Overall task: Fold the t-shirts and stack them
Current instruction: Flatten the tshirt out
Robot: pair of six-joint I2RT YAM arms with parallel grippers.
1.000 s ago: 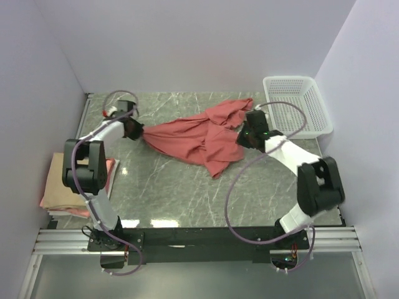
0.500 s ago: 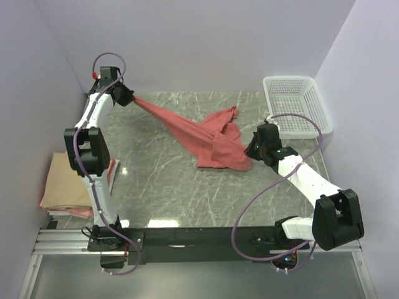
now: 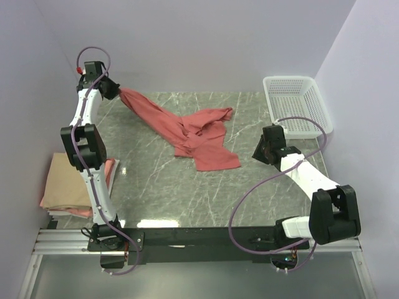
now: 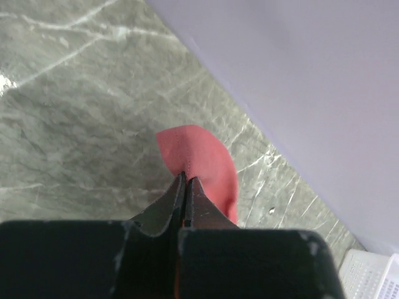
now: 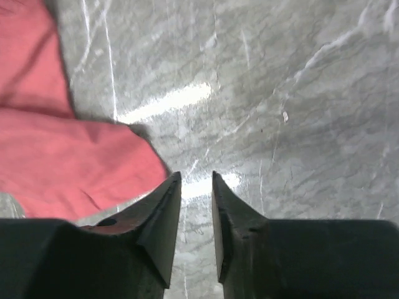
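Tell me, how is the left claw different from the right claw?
The left claw is squeezed shut on the salmon-red t-shirt; the right claw is open with nothing in it. The left claw is lifted high, holding one end of the shirt up; the right claw sits low over the table, beside the shirt's edge. Both are black with two fingers.

Take the table point(image 3: 162, 193) as a clock face with the arm bases at six. The loose shirt point(image 3: 199, 140) lies across the middle and trails from the centre toward eleven. There one end hangs from the left gripper point(image 3: 115, 90), raised above the far left corner. The right gripper point(image 3: 257, 153) sits toward three, near the shirt's right edge but apart from it. The basket point(image 3: 288, 79) stands behind it in the far corner, near two. The folded shirts point(image 3: 65, 184) lie stacked at nine, by the table's left edge.
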